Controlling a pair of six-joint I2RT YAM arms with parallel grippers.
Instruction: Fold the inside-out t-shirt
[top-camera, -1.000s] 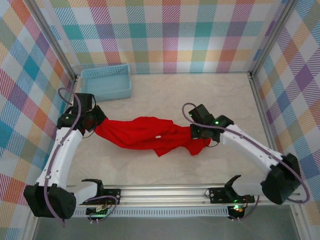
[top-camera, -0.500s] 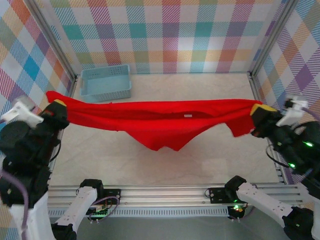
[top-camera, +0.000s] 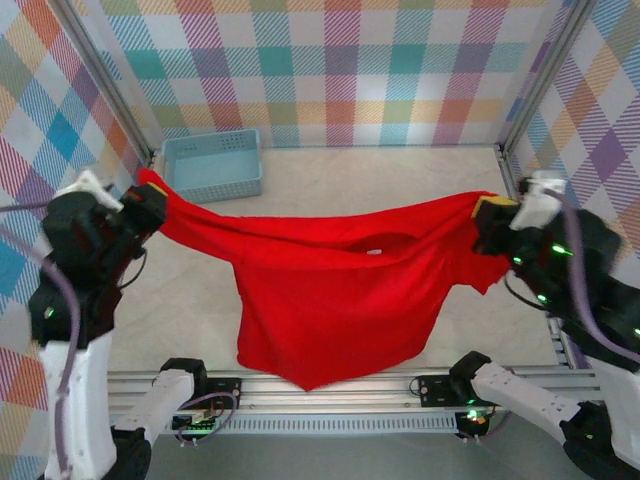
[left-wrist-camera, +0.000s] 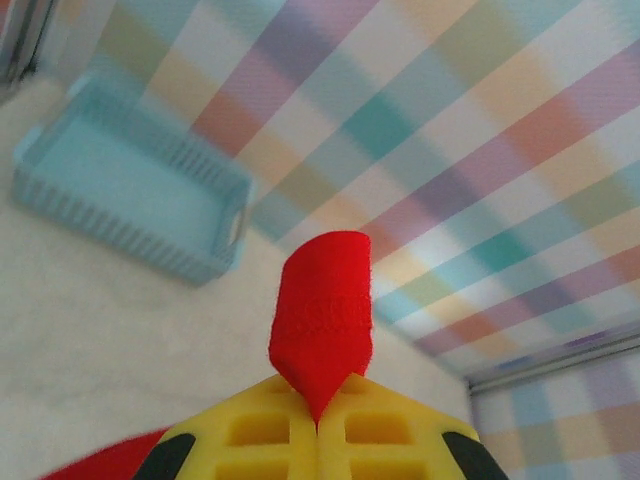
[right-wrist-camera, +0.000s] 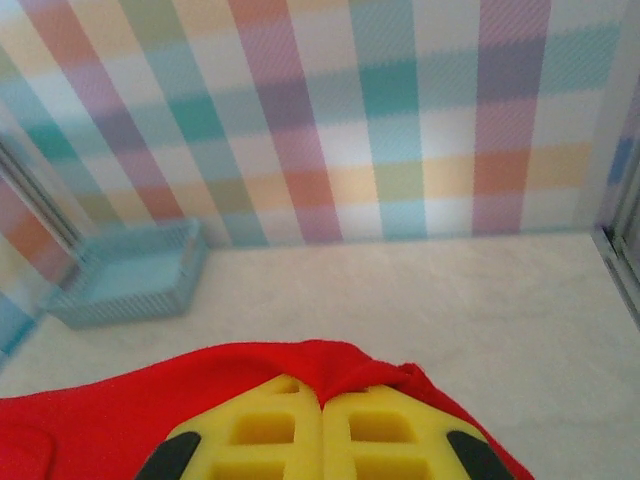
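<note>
Stretched across the middle of the frame, the red t-shirt (top-camera: 330, 290) hangs spread above the table (top-camera: 400, 180), a top corner clamped tight in the left fingers (left-wrist-camera: 262, 432) and another in the right fingers (right-wrist-camera: 268, 432), with no fold yet made.

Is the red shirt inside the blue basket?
No, the red t-shirt hangs stretched between the left hand and right hand, outside the blue basket.

Pale table (top-camera: 400, 175); light-blue basket (top-camera: 212, 163) at far-left corner
</note>
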